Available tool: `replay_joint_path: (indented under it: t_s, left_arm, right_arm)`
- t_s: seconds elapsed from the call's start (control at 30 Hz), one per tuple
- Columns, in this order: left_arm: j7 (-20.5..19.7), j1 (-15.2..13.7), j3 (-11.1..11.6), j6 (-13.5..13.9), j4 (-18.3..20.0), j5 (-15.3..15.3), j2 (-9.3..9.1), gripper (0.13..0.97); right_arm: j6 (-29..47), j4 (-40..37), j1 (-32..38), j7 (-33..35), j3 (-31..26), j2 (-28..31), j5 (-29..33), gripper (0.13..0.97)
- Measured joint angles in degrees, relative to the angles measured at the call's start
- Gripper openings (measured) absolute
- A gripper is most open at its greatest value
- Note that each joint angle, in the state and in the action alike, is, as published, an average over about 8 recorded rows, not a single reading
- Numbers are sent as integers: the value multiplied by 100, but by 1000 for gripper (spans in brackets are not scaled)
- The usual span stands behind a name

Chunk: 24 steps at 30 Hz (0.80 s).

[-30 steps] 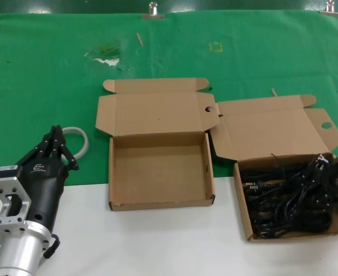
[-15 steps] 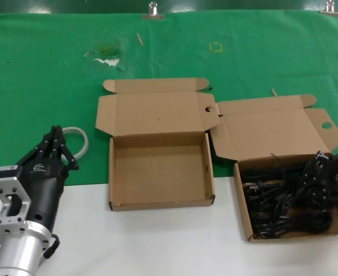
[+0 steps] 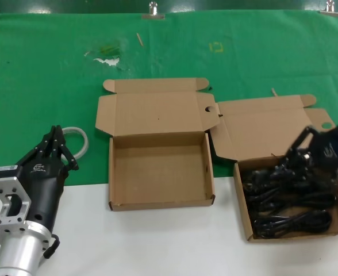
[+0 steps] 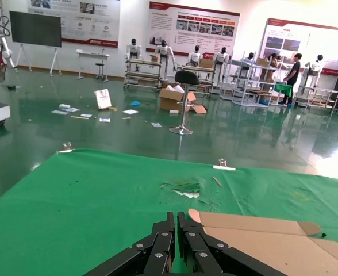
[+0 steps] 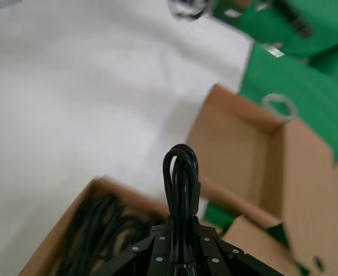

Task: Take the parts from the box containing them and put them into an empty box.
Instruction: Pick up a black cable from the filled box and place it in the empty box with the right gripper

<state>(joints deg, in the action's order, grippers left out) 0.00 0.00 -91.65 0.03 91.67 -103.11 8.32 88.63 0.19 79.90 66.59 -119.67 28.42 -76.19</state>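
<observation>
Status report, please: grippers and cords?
Right gripper shut on a power cord over the full box. Left gripper parked, shut. Empty box unobstructed.

The right gripper (image 3: 298,158) covers part of the cords (image 3: 284,201) and the far wall of their box (image 3: 245,215); its arm runs off the head view's edge. In the right wrist view the held cord (image 5: 180,190) vanishes between the fingers (image 5: 152,250).

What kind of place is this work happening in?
Probably a robotics lab or demonstration hall: the left wrist view shows humanoid robots lined up at workbenches, wall posters, and a glossy green floor behind the green-covered table.
</observation>
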Motion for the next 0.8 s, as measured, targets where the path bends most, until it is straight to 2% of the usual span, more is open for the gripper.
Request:
replay_joint_path:
  t_s: [0.4,0.8]
  left_arm:
    - [0,0,0,0,0,0,0,156]
    - [0,0,0,0,0,0,0,156]
  right_arm:
    - [124,-11,-24,-706,484,-431,-491,185]
    - [106,323,-290,-940,487,-1178,-887,185]
